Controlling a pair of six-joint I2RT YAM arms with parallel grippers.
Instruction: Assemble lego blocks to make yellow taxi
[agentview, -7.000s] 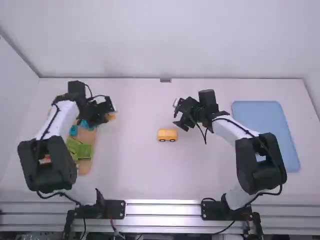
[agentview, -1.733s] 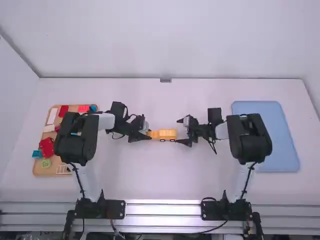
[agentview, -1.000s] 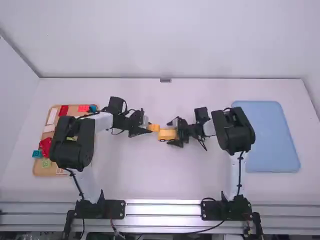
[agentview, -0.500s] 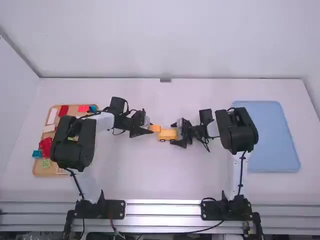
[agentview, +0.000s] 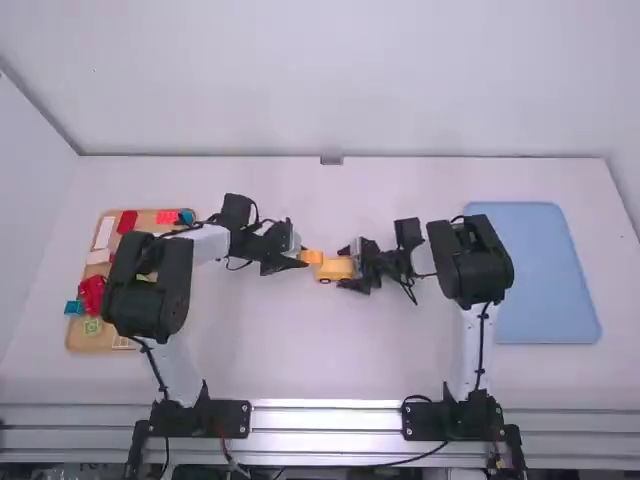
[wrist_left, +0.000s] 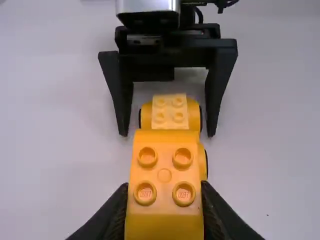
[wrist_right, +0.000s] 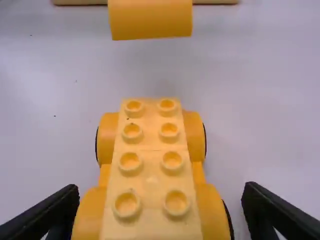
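Note:
In the high view my left gripper (agentview: 298, 257) is left of the wheeled yellow car base (agentview: 336, 268), shut on a yellow block (agentview: 313, 257). My right gripper (agentview: 350, 266) is at the base's right part. The left wrist view has the studded block (wrist_left: 165, 170) between the fingers of my left gripper (wrist_left: 164, 207), overlapping the near part of the car base (wrist_left: 170, 112). In the right wrist view my right gripper (wrist_right: 160, 192) stands open around the base (wrist_right: 150, 165), a gap on either side, while the held block (wrist_right: 151, 20) is beyond its far end, apart from it.
A wooden tray (agentview: 90, 341) at the left holds red, white, blue and green pieces, partly covered by the left arm. At the right lies a blue tray (agentview: 548, 290). Bare white table (agentview: 270, 340) stretches in front of the grippers.
From over the wooden tray, my left gripper has come to the middle with the yellow block. My right gripper has shifted left and now straddles the car base, which stayed about where it was.

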